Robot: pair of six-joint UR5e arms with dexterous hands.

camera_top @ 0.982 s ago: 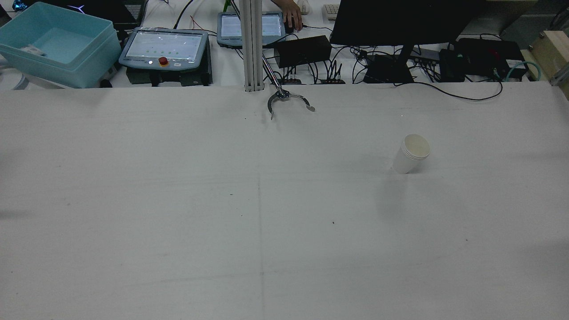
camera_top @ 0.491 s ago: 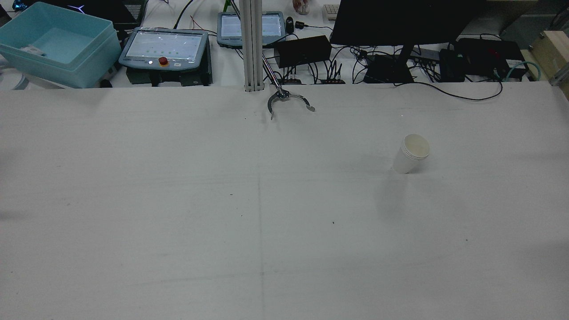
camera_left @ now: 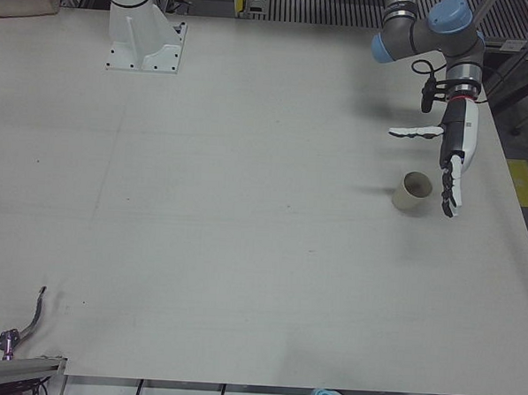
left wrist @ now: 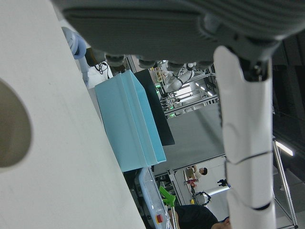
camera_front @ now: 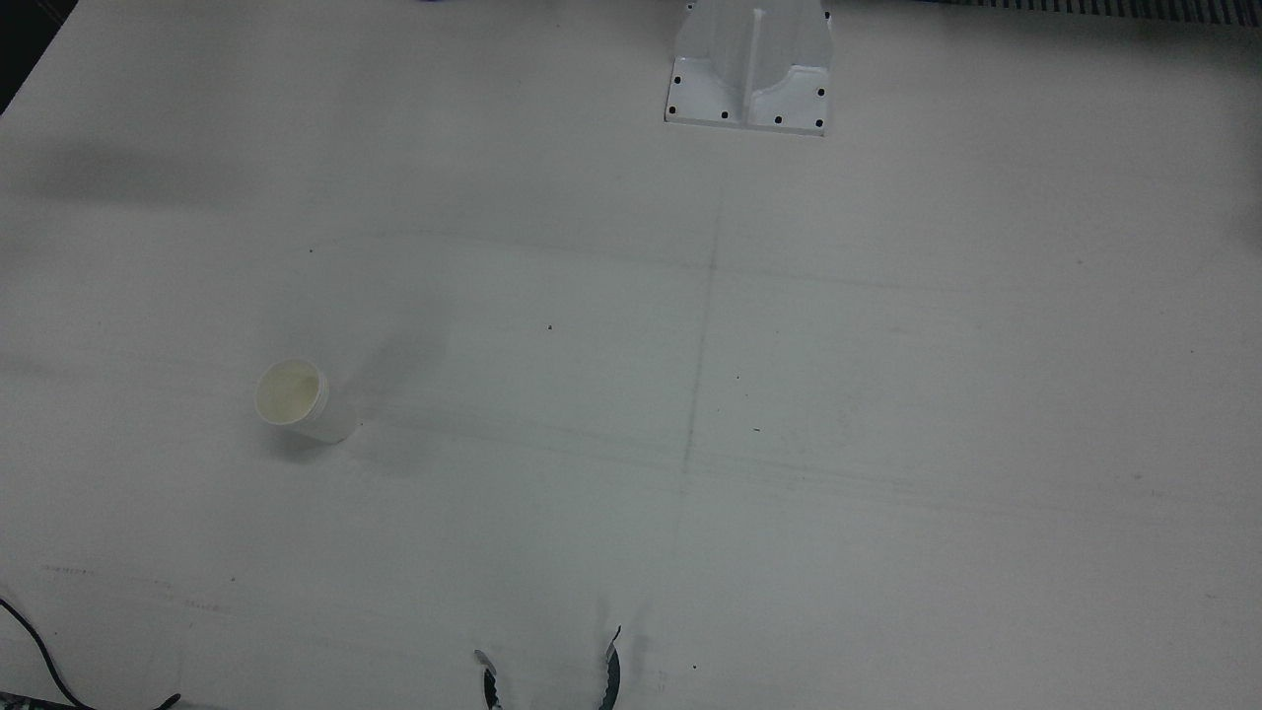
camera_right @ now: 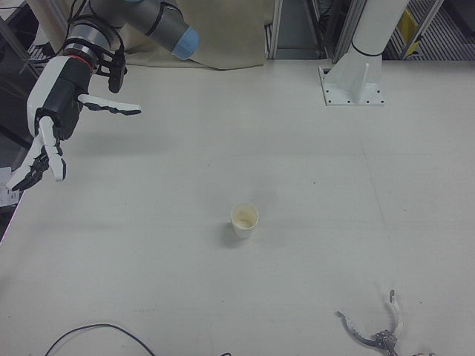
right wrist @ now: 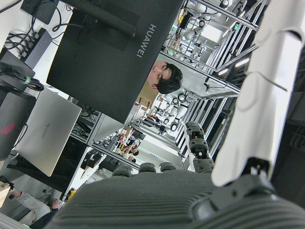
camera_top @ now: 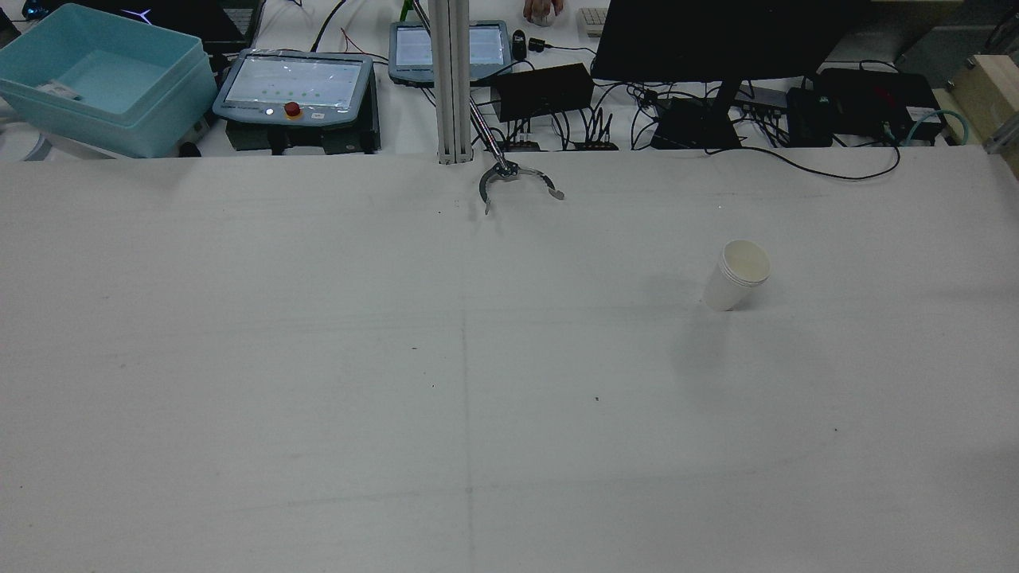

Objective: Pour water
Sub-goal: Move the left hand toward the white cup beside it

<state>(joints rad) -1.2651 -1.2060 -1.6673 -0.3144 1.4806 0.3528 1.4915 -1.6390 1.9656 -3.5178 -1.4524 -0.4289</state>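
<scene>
1. Left-front view — a tan paper cup (camera_left: 412, 191) stands upright at the right of the frame, just beside the left hand (camera_left: 449, 161); fingers spread, holding nothing.
2. Right-front view — a white paper cup (camera_right: 244, 220) stands mid-frame, well apart from the right hand (camera_right: 53, 122) at upper left, likewise splayed and empty.
3. Both cups: thin, light, crushable, likely to tip. Best held around the mid-wall, gently.
4. Bench (camera_top: 318, 382): matte white, flat.

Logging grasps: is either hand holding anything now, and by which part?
Nothing is held. The left hand hangs open beside the brown cup; the right hand is open, away from the white cup.
</scene>
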